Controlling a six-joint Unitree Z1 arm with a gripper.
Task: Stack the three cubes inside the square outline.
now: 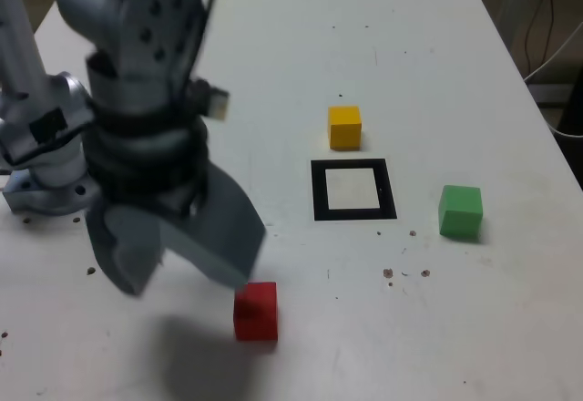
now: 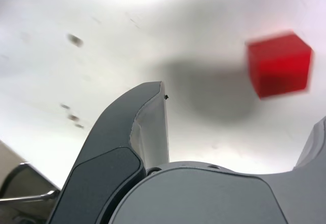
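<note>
**Inventory: white table, three cubes, one arm**

- Table [image 1: 437,46]: white, lightly speckled with dark crumbs near its front.
- Square outline [image 1: 354,190]: thick black frame with a white centre, flat on the table, nothing inside it.
- Yellow cube [image 1: 344,127]: just behind the outline, apart from the frame.
- Green cube [image 1: 460,210]: toward the exterior view's right of the outline, near it but not touching.
- Red cube [image 1: 255,311]: at the front of the table, well apart from the outline, toward the exterior view's left of it. Also seen in the wrist view [image 2: 279,64], blurred, standing free on the table.
- Gripper [image 1: 187,269]: grey, spread wide, holding nothing. In the exterior view one finger [image 1: 223,232] ends just above and beside the red cube; the picture is motion-blurred, so contact cannot be judged, though the wrist view shows the cube clear of both fingers, ahead of the opening.
- Arm base [image 1: 41,159]: silver, at the exterior view's left edge of the table.
</note>
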